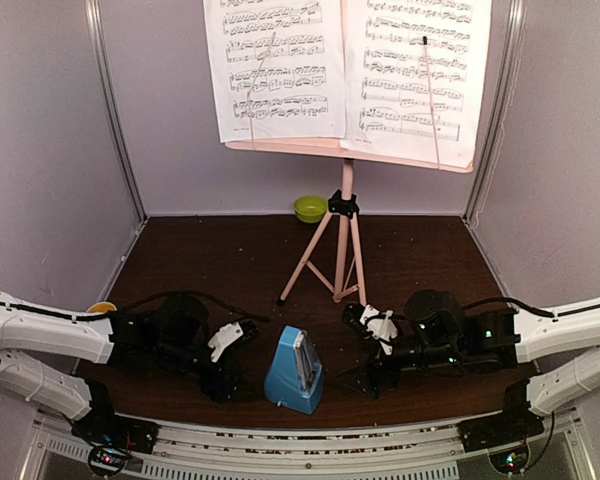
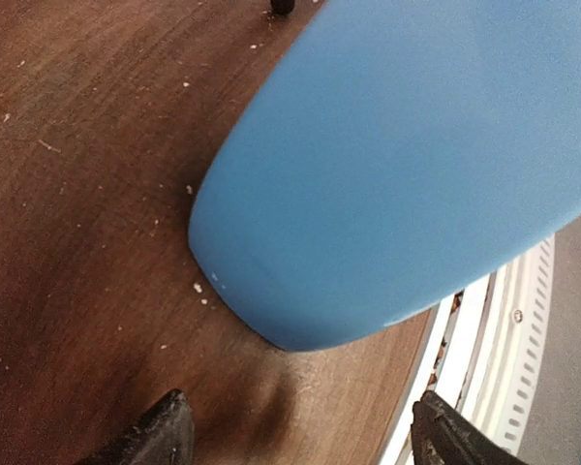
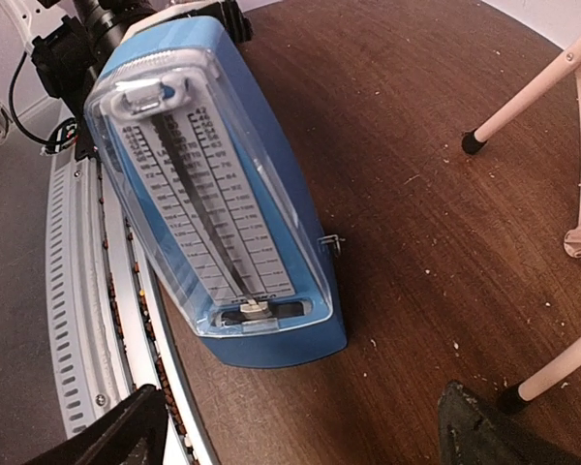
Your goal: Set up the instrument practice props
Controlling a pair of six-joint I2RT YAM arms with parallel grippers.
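Metronome (image 1: 294, 370) upright by table (image 1: 430, 260) front edge, left end effector (image 2: 300, 434) and right end effector (image 3: 300, 426) both wide, empty, flanking it

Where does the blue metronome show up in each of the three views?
Top external: the blue metronome stands at bottom centre, near the front edge.
Left wrist: its plain blue side fills the upper right.
Right wrist: it sits left of centre, clear cover facing the camera.
Shared landmark: the slotted metal rail running close beside it.
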